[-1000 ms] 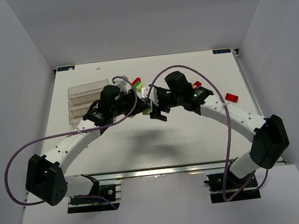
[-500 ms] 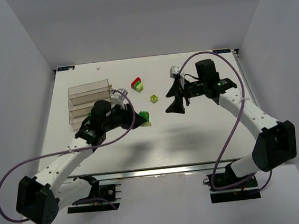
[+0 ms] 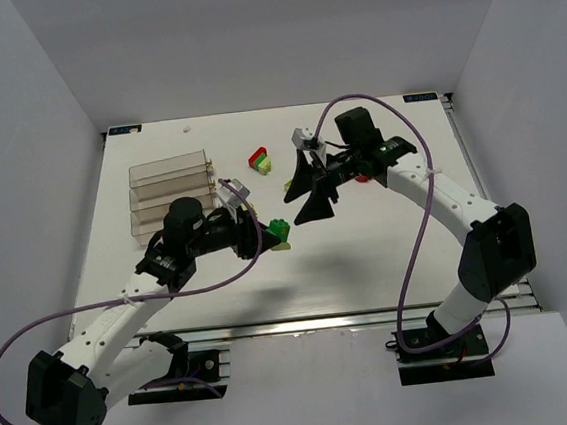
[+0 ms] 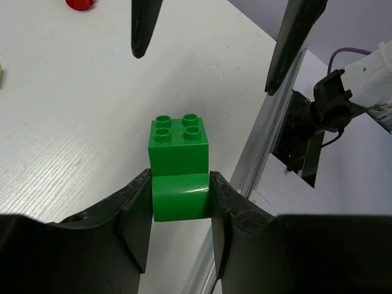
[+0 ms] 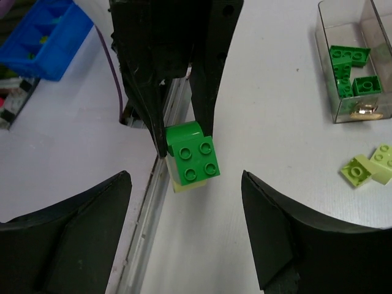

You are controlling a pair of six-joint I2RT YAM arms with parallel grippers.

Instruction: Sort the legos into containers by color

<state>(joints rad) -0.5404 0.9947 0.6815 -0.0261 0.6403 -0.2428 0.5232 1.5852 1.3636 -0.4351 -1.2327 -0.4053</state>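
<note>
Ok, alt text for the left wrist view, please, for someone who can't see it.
The left gripper clamps a green lego between its two black fingers, studs toward the camera, over the white table. Beyond it, the right gripper shows as two dark fingertips pointing in from the top, spread apart and empty. A red piece sits at the top left edge.

Robotics lab test cell: white table [image 3: 349, 266] boxed in by plain grey walls [image 3: 26, 147], two arms [image 3: 433, 196] bolted to an aluminium rail [image 3: 305, 327]
</note>
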